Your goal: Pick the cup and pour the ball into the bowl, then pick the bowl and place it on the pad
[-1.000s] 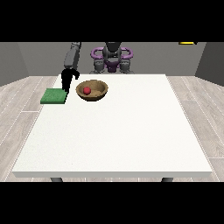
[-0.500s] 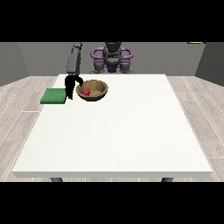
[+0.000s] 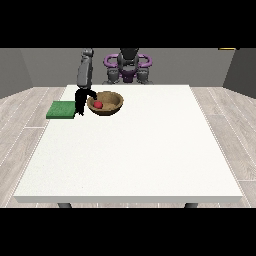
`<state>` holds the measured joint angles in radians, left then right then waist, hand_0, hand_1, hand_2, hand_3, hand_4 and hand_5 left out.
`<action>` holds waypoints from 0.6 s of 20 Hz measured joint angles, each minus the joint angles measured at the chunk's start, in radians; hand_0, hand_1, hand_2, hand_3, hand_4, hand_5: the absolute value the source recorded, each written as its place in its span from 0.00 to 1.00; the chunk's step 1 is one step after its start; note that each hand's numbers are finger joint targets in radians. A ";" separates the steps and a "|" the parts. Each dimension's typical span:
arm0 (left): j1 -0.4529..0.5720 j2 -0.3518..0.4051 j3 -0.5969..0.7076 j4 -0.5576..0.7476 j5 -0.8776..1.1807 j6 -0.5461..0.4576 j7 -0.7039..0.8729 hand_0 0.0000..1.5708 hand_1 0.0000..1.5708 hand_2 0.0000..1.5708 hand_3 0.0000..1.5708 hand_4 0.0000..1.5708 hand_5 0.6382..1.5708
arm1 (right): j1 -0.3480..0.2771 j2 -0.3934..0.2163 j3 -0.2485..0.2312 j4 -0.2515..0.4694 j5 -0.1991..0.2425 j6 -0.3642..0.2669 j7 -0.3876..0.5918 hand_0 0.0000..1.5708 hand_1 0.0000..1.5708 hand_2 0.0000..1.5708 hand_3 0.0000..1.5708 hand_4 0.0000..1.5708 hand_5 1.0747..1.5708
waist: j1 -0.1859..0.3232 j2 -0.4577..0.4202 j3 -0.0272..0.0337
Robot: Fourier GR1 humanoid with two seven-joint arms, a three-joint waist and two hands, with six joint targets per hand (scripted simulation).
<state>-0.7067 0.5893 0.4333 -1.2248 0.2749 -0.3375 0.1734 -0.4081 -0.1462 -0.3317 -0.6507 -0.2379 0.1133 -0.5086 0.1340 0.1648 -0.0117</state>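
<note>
Already the red ball [image 3: 98,104] sits in the bowl [image 3: 114,105], upper left; hand at the view's left [image 3: 80,104] beside its rim, fingers unreadable; green pad [image 3: 61,109] placement remains.

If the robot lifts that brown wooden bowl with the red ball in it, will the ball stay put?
Probably, if kept level: the brown wooden bowl looks wide and shallow, so it should sit steadily. The small red ball is round and lies off-centre, so tilting would likely roll it. The bowl looks rigid.

A large white table [image 3: 135,150] stands on a pale wood-plank floor [image 3: 230,125], before a grey wall [image 3: 45,67].
</note>
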 measured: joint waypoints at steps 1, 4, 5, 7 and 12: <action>0.002 0.004 0.002 -0.002 0.007 -0.004 0.004 0.00 0.00 0.00 0.00 0.65 0.96 | -0.005 0.009 0.002 0.005 0.002 -0.014 -0.008 0.00 0.00 0.00 0.00 0.28 0.95 | 0.001 -0.002 -0.0008; 0.016 0.002 -0.003 -0.016 0.016 -0.003 0.016 0.00 0.00 0.00 0.00 0.65 0.97 | -0.030 0.024 0.010 0.024 0.011 -0.048 -0.004 0.00 0.00 0.00 0.00 0.30 0.96 | 0.007 -0.014 -0.0004; 0.016 0.012 0.005 -0.014 0.021 -0.006 0.013 0.00 0.00 0.00 0.00 0.65 0.97 | -0.037 0.024 0.011 0.026 0.009 -0.042 -0.010 0.00 0.00 0.00 0.00 0.30 0.95 | 0.004 -0.006 -0.0005; 0.011 0.031 0.015 -0.007 0.038 -0.020 0.018 0.00 0.00 0.00 0.00 0.65 0.97 | -0.055 0.041 0.016 0.029 0.012 -0.066 -0.021 0.00 0.00 0.00 0.00 0.32 0.97 | 0.006 0.000 -0.0022; 0.012 0.053 0.035 -0.019 0.065 -0.039 0.018 0.00 0.00 0.00 0.00 0.65 0.96 | -0.016 -0.001 0.000 0.031 0.026 -0.130 -0.030 1.00 1.00 1.00 0.98 0.58 0.80 | 0.024 0.013 -0.0194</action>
<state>-0.6946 0.6423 0.4685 -1.2440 0.3399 -0.3768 0.1910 -0.4237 -0.1472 -0.3319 -0.6200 -0.2120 -0.0163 -0.5387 0.1578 0.1779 -0.0311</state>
